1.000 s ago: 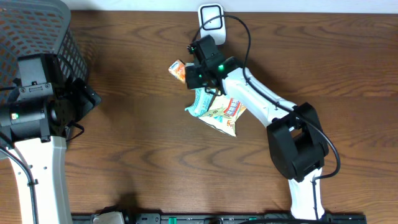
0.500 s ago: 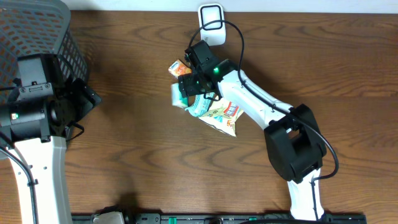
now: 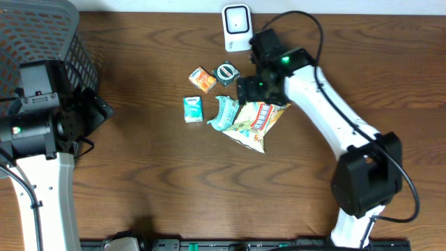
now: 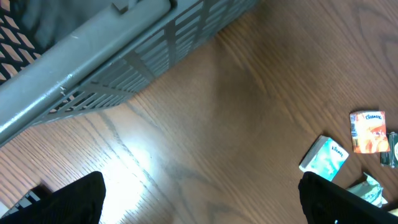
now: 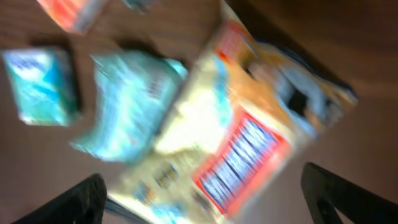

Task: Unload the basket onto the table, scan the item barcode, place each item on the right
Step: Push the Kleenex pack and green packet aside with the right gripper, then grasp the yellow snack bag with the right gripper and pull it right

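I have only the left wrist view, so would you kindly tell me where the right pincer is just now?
Observer: The right pincer hovers over the top edge of the snack bag, with its jaws open and nothing held.
Operator: Thank you. Is the scanner anywhere near that arm?
Observer: Yes, the scanner stands at the table's far edge, just beyond the round dark item and close beside that arm's wrist.
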